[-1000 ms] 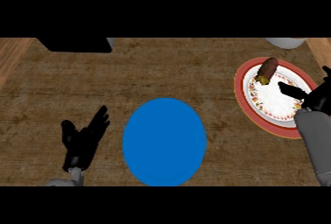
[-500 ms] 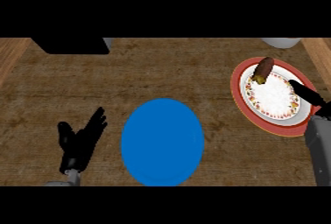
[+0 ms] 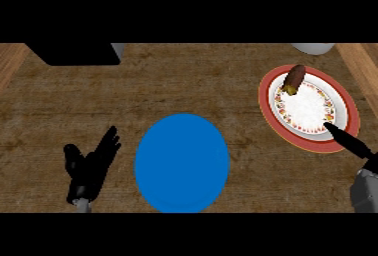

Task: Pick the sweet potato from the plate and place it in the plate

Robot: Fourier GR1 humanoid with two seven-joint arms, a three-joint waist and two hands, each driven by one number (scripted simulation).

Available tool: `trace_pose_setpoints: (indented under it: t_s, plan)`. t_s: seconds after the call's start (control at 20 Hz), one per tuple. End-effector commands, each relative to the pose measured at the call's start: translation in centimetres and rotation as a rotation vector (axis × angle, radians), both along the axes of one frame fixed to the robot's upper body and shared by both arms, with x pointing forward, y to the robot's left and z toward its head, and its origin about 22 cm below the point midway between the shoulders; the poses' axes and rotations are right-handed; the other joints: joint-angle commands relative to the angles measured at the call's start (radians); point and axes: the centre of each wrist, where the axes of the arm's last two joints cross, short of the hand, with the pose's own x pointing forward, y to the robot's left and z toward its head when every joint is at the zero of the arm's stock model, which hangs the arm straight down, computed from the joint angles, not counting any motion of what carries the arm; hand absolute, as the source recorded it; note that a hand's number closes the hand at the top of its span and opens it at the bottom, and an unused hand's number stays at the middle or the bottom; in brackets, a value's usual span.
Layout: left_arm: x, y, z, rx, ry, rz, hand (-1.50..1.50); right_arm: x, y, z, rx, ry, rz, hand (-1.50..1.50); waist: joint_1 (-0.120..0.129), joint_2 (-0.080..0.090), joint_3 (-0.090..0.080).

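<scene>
Right hand [image 3: 351,142] lower now, off patterned plate [image 3: 342,102].

Sweet potato [image 3: 294,79] on patterned plate [image 3: 347,107]; right hand [image 3: 350,141] at its rim; blue plate [image 3: 182,162] apart.

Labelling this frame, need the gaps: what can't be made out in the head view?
- Right robot hand: cut off by the right edge of the head view; only straight dark fingers over the patterned plate's rim show.
- Pale object: cut by the top band, identity unclear.
- Black box: top cut off the same way.
- Sweet potato: too small to tell whether it lies on the rim or leans over it.
</scene>
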Motion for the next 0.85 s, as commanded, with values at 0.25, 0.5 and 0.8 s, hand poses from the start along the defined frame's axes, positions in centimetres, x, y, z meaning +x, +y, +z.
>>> trace_pose_setpoints:
  t_s: [0.25,0.5,0.8]
  plan:
    - [0.8,1.2,1.2,0.008,-0.004,0.012,0.00,-8.4,3.8,0.5,-0.014,0.063,0.093,-1.50,-0.002,0.000,-0.001]
    - [1.7,0.1,1.5,0.019,0.000,-0.015,0.00,-12.0,5.3,0.2,-0.040,0.131,0.093,-1.50,0.001,0.002,0.000]
    - [0.9,0.5,-0.1,0.004,-0.007,-0.001,0.00,-13.2,8.1,-0.6,-0.047,0.131,0.076,-1.50,0.005,0.003,0.000]
